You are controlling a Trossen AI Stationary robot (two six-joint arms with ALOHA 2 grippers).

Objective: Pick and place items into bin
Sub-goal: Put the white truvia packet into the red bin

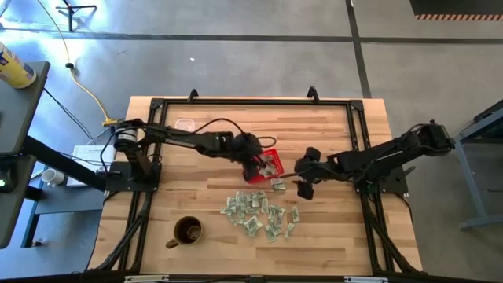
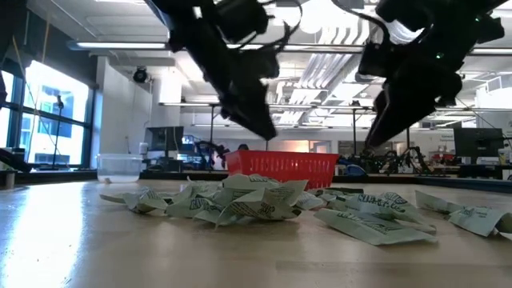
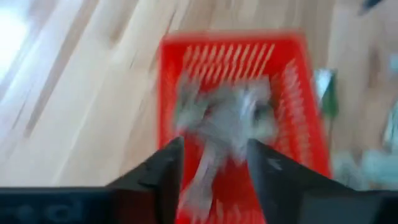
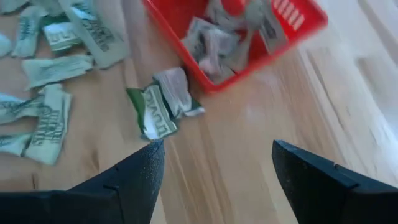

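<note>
The red bin (image 1: pixel 271 157) stands mid-table with several pale green-and-white items (image 3: pixel 227 112) lying in it. My left gripper (image 3: pixel 214 177) hovers open just above the bin's near-left side (image 1: pixel 253 167); a blurred pale item (image 3: pixel 200 180) shows between its fingers. My right gripper (image 4: pixel 217 168) is open above bare table to the right of the bin (image 1: pixel 302 187), with nothing between its fingers. Two items lie on the table against the bin's corner. A heap of items (image 1: pixel 259 214) is spread in front of the bin. My left gripper stands open over the bin with a blurred item between its fingers (image 3: pixel 171 171). I cannot tell whether either finger touches it.
A brown mug (image 1: pixel 187 232) stands near the front left. A clear plastic cup (image 1: pixel 185 124) sits at the far left. The black frame rails (image 1: pixel 361 157) run along the table's sides and far edge. Bare wood lies right of the heap.
</note>
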